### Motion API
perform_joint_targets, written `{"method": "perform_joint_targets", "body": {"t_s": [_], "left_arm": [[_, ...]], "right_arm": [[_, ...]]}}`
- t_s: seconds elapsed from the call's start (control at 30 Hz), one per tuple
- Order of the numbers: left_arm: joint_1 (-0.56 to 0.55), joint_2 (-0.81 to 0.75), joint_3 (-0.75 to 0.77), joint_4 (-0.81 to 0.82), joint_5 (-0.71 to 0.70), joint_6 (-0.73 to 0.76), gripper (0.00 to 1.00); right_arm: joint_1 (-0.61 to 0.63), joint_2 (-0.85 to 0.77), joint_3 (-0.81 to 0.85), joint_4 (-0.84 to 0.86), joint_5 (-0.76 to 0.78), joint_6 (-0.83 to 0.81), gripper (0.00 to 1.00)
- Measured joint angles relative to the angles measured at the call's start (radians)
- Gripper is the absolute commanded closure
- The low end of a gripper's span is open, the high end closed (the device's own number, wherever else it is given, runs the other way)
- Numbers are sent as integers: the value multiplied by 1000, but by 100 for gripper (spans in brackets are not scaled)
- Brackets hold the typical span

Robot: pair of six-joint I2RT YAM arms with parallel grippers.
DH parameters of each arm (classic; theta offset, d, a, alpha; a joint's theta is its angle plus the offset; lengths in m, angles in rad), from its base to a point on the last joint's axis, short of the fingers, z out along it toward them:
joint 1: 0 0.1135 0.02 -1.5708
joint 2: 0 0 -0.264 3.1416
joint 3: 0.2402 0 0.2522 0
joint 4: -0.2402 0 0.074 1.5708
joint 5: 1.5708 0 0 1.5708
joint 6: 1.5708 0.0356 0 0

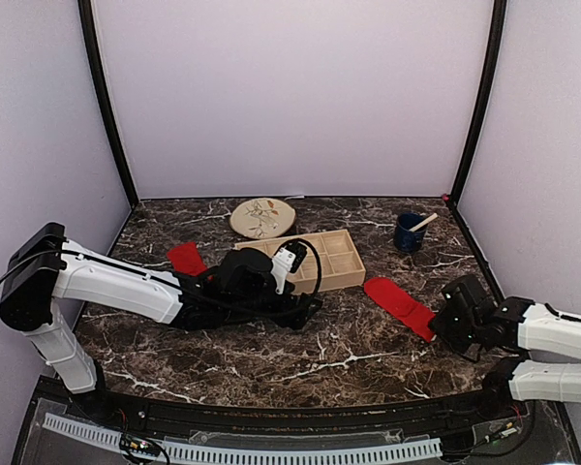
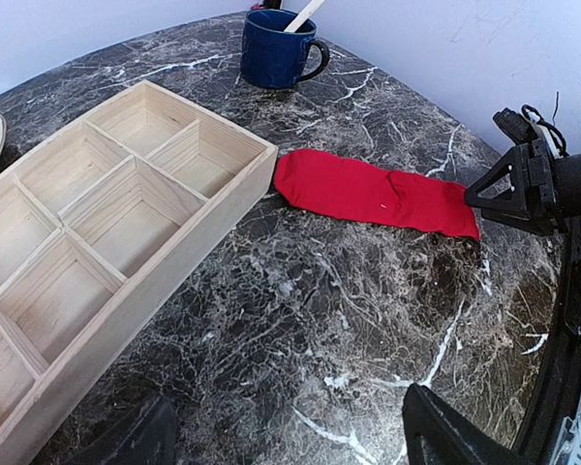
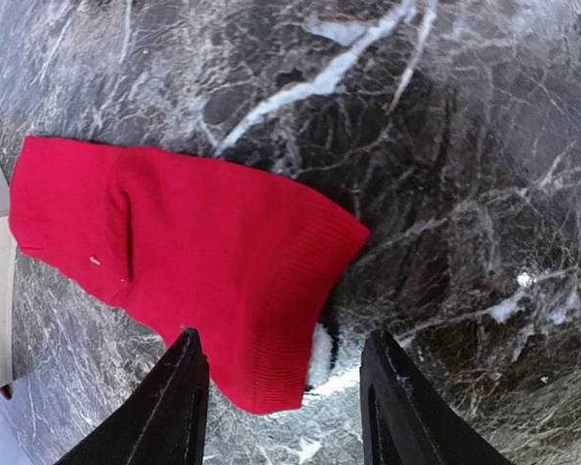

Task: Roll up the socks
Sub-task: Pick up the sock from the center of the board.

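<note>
One red sock [image 1: 399,303] lay flat on the marble worktop [image 1: 349,358], its far end just beside a corner of the wooden tray [image 1: 341,260], its near cuff showing ungripped between the half-open fingers of the right hand [image 3: 286,387]. The other sock [image 1: 186,258] lay behind the left arm, near the worktop's left edge. The left hand [image 2: 289,441] stood wide, holding nothing, over bare marble alongside the tray

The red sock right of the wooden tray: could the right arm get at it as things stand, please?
Probably yes: the right gripper hangs open over the near end of the red sock, its fingers astride the cuff, and nothing stands between them.
</note>
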Motion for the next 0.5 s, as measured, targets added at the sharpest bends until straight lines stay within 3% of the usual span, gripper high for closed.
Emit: {"method": "perform_joint_targets", "body": {"t_s": [0.37,0.5], "left_arm": [[0,-18,-6,6,-2,10,17],[0,-25,-6,7,-8,19,17]], "right_arm": [[1,96,17,17,24,68,51],[1,182,54,47,38,76,58]]}}
